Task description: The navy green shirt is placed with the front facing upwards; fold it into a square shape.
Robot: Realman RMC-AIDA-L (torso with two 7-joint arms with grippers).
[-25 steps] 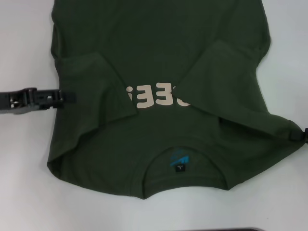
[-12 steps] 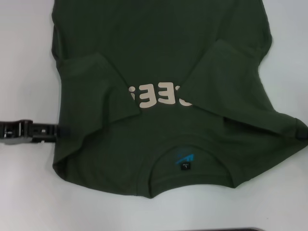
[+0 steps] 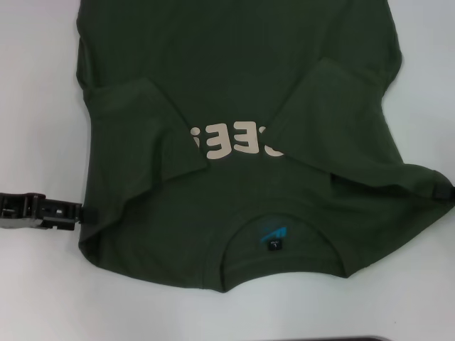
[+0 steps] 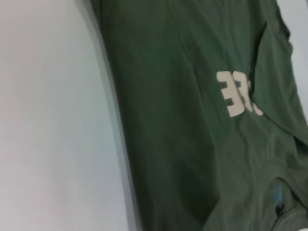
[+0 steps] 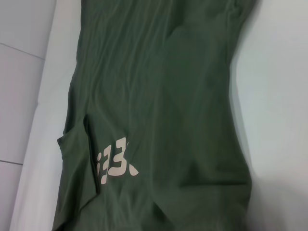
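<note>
The navy green shirt (image 3: 242, 135) lies spread front-up on the white tabletop (image 3: 35, 85), covering most of its middle and running off the far edge of the head view, with the collar toward the near edge. Both short sleeves are folded inward over the chest, partly covering the pale block letters (image 3: 234, 142), and the small black-and-blue neck label (image 3: 273, 238) shows inside the collar opening. The left claw (image 3: 78, 213) lies low at the shirt's left edge near the shoulder, its tip touching the cloth; whether it is clenched on the fabric or released I cannot tell. The right claw (image 3: 444, 193) shows only as a dark tip at the right edge of the tabletop, against the shirt's right shoulder corner, and its state cannot be told either. Both wrist views show only green cloth, letters and bare tabletop.
</note>
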